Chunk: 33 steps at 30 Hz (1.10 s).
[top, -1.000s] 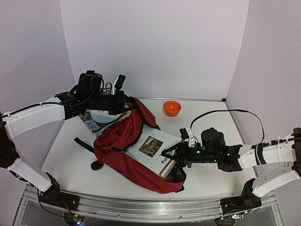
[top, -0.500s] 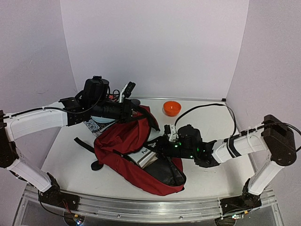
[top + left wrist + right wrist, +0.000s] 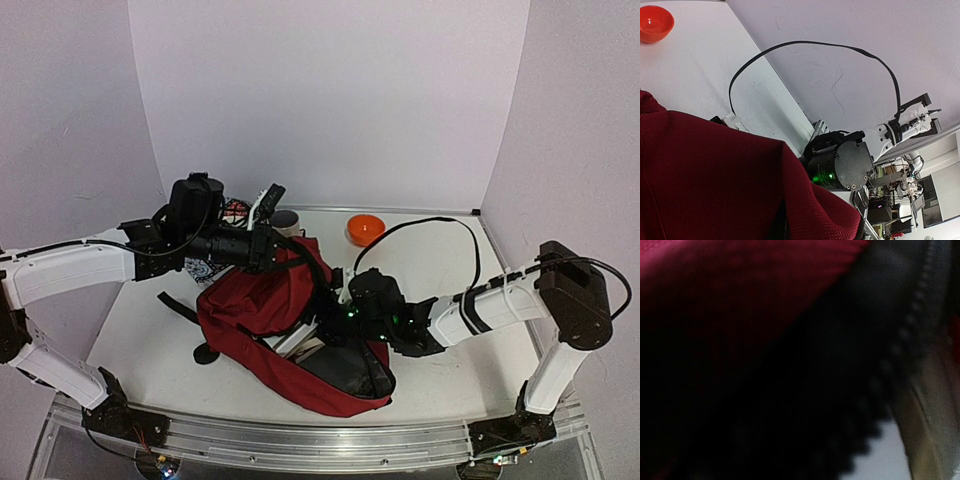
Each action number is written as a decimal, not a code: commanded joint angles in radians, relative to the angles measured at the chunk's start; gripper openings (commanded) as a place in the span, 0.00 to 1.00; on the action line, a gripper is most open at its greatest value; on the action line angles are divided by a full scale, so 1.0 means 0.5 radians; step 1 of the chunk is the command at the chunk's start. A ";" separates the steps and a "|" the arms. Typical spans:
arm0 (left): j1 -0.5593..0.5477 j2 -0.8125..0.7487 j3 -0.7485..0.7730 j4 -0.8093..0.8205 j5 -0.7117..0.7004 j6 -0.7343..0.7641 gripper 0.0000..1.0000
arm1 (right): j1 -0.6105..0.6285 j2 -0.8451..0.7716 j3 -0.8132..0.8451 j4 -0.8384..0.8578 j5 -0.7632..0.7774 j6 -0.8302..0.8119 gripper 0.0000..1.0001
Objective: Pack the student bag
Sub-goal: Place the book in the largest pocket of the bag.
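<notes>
student bag point(image 3: 250, 300): on bench point(image 3: 440, 260), centre, mouth open toward the right | left fingers point(image 3: 270, 249): closed narrow, apparently pinching the bag's lifted upper rim | right arm point(image 3: 400, 318): reaches into the mouth; right fingers hidden in dark fabric, width cannot tell | book point(image 3: 297, 341): pale edge showing inside the mouth | orange bowl point(image 3: 365, 230): behind the bag, apart

White left arm point(image 3: 70, 270) reaches in level, its black left end effector point(image 3: 268, 248) pinched shut on the dark red fabric backpack's point(image 3: 250, 300) raised edge. White right arm point(image 3: 500, 300) stretches low, right end effector point(image 3: 338, 316) buried in the opening, jaws hidden.
</notes>
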 commanded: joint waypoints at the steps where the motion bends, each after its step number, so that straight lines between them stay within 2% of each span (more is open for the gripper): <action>1: -0.022 -0.108 -0.029 0.154 0.064 0.054 0.04 | 0.027 -0.181 0.129 -0.295 0.047 -0.194 0.72; 16: -0.022 -0.165 -0.134 0.100 0.125 0.139 0.05 | 0.051 -0.434 0.116 -0.907 0.046 -0.514 0.93; 18: -0.022 -0.169 -0.158 0.101 0.146 0.127 0.05 | 0.051 -0.428 0.125 -0.919 0.045 -0.527 0.92; 22: -0.022 -0.183 -0.155 0.101 0.148 0.117 0.05 | 0.059 -0.331 0.237 -0.915 0.048 -0.550 0.82; 27: -0.022 -0.201 -0.114 0.102 0.151 0.107 0.05 | 0.061 -0.234 0.369 -0.884 0.196 -0.569 0.75; 33: -0.022 -0.204 -0.137 0.108 0.197 0.102 0.05 | 0.061 -0.147 0.509 -0.945 0.292 -0.650 0.75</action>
